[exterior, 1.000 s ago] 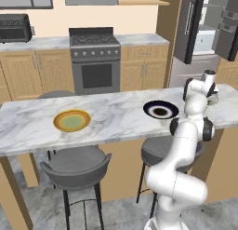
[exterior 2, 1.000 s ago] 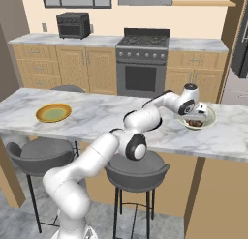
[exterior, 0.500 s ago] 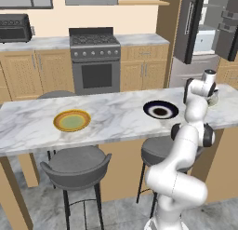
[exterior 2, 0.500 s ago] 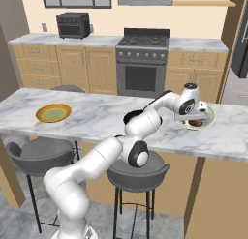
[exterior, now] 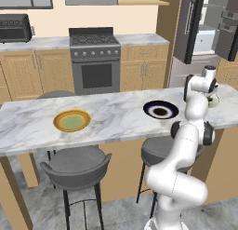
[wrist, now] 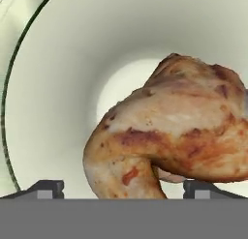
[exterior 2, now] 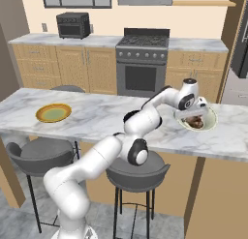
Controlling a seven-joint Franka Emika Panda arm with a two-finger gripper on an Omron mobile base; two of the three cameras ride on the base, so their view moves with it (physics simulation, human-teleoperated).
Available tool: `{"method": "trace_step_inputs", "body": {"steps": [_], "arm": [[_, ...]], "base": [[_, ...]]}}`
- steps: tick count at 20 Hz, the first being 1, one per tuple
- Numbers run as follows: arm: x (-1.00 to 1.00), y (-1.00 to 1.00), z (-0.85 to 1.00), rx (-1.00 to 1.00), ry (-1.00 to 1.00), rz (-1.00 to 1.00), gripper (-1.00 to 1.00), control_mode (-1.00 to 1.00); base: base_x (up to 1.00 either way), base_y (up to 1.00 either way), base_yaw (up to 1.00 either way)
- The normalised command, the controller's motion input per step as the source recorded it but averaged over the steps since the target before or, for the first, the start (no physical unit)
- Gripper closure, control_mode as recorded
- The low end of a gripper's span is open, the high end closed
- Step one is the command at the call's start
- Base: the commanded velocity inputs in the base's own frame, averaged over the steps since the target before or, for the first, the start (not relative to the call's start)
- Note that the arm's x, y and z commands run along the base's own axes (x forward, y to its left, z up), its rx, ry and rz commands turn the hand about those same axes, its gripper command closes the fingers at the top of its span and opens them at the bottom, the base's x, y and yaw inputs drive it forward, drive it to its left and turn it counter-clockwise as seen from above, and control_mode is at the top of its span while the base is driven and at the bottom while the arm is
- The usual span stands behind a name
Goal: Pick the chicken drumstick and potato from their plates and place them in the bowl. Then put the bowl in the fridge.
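Scan the table point(exterior: 116, 117) from the left and you count two plates. First comes the golden-yellow plate point(exterior: 71, 120) with its greenish centre, lying bare near the table's left end; in the right base view you see this plate at point(exterior 2: 53, 112). Further right, past the middle, lies the dark navy plate point(exterior: 161, 110) with its pale ring, also with nothing on it. Under the table's near edge you count two grey stools, one point(exterior: 75, 162) below the yellow plate and one point(exterior: 160, 151) below the dark plate, partly behind the arm.

At the right end you find one bowl point(exterior 2: 209, 118), cream with a thin dark rim, standing on the table. The gripper point(exterior 2: 193, 113) hangs right over it, hand pointing down into it. In the hand view the one chicken drumstick point(wrist: 169, 129) lies against the bowl's pale inner wall point(wrist: 58, 88), golden-brown and lumpy, between the two dark fingertips point(wrist: 46, 188). The tips stand wide apart, one on each side of the meat, so the gripper reads as released, not clamping it. In the right base view a dark brown mass shows inside the bowl, though you cannot tell there whether it is potato or drumstick.

Behind the table's right end stands the one fridge point(exterior: 200, 24), its dark door swung open on a white interior
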Motion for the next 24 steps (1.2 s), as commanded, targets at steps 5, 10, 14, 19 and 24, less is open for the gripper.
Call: {"method": "trace_step_inputs", "body": {"steps": [5,10,14,19,24], "arm": [[0.0,-0.06,0.56,0.1,0.35,0.07,-1.0,-1.0],[0.01,-0.06,0.66,0.1,0.31,0.07,-1.0,-1.0],[0.08,-0.03,0.73,0.06,0.28,0.06,-1.0,-1.0],[0.09,-0.02,0.77,0.07,0.23,0.05,-1.0,-1.0],[-0.3,0.12,0.54,0.18,0.22,0.03,-1.0,-1.0]], "base": [[0.0,0.0,0.0],[0.0,0.0,0.0],[0.0,0.0,0.0],[0.0,0.0,0.0],[0.0,0.0,0.0]]}}
